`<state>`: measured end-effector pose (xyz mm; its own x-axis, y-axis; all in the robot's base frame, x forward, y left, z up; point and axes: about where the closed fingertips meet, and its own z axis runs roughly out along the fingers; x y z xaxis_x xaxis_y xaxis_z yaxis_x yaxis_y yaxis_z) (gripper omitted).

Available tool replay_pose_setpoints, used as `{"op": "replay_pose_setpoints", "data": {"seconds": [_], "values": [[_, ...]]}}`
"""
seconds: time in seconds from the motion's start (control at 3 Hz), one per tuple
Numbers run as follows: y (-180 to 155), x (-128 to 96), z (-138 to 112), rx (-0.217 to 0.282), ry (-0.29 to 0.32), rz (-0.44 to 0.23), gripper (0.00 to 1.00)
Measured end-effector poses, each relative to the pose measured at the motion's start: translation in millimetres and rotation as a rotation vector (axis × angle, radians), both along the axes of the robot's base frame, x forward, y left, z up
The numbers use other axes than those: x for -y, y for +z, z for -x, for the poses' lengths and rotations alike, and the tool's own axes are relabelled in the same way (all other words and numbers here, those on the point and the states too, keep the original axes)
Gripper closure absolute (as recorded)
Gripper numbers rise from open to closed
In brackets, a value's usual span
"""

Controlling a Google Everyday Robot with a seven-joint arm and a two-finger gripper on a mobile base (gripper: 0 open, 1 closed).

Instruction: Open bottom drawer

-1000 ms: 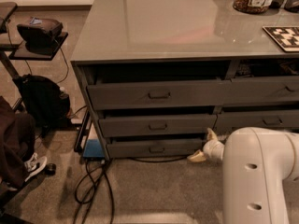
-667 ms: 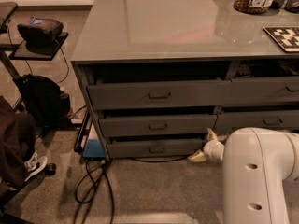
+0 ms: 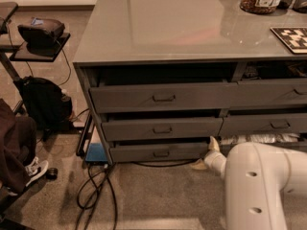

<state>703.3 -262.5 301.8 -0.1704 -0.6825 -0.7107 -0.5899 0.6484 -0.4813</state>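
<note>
Your claw has moved down a little and remains low at the right end of the bottom drawer (image 3: 134, 153), and I cannot tell its grip state. The handle (image 3: 161, 153) is untouched, so opening is still pending.

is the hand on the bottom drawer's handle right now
No, the hand sits low by the right end of the bottom drawer, clearly apart from the handle at the middle of its front.

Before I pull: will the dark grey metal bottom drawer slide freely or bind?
Probably stiff: the bottom drawer looks metal. It may bind if pulled off-centre; the gripper, open, sits at its right end, away from the small loop handle.
</note>
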Motion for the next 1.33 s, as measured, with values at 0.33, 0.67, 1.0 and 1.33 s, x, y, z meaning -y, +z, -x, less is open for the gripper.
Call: {"op": "replay_pose_setpoints", "data": {"seconds": [0.33,0.67,1.0,1.33], "values": [[-44.0,-5.5,-4.3,0.079,0.039,0.081,0.00],[-50.5,-7.6,-1.1,0.097,0.078,0.139,0.00],[-50.5,-7.6,-1.1,0.097,0.078,0.139,0.00],[-54.4,-5.7,-4.6,0.112,0.067,0.187,0.00]]}}
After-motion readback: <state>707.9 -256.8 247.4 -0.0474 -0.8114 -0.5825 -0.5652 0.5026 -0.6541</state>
